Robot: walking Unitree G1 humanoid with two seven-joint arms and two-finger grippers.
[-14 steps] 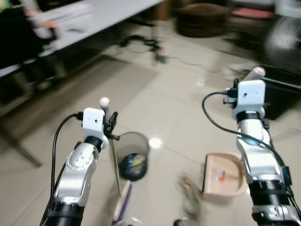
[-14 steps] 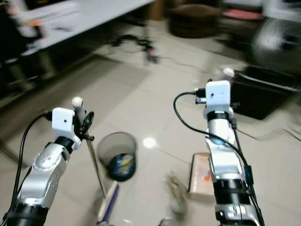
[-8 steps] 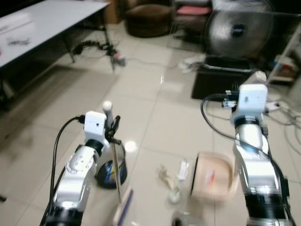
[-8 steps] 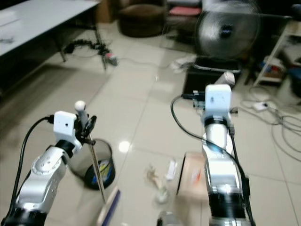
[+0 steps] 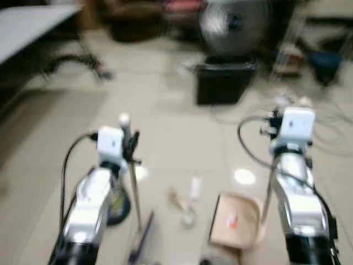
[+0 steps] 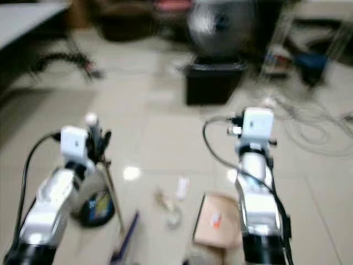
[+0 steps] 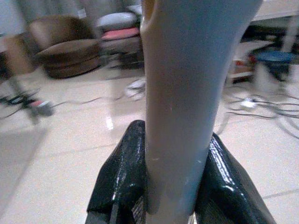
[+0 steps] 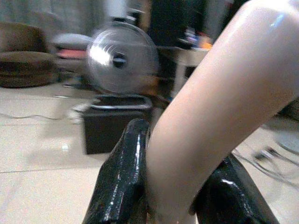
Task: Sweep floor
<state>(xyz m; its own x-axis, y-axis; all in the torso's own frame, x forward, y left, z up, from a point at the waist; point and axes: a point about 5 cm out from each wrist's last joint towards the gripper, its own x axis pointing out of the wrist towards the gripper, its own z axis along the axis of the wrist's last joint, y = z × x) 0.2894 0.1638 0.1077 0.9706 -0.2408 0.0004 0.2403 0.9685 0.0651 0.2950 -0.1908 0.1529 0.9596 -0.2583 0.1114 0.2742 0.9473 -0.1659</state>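
My left gripper [image 5: 131, 144] is shut on the broom's thin grey handle [image 7: 180, 93], black fingers [image 7: 122, 177] pressing both sides. The handle runs down to the purple brush head [image 5: 140, 240] on the tiles. My right gripper [image 5: 274, 119] is shut on the pale pink dustpan handle [image 8: 219, 107], between its fingers [image 8: 124, 177]. The dustpan [image 5: 234, 221] rests on the floor before my right arm, with a small orange scrap inside. Crumpled litter [image 5: 185, 205] and a white piece [image 5: 194, 187] lie between the brush head and the dustpan. The picture is blurred.
A dark mesh waste bin [image 5: 117, 204] stands behind my left arm. Farther off are a black box [image 5: 223, 83], a standing fan [image 5: 234, 22] and armchairs. Loose cables [image 5: 331, 127] lie at the right. A white table edge [image 5: 27, 27] shows at the far left.
The camera has swung to the right: the table has slid off left, while the fan and black box have come to the centre. Both grippers keep their holds.
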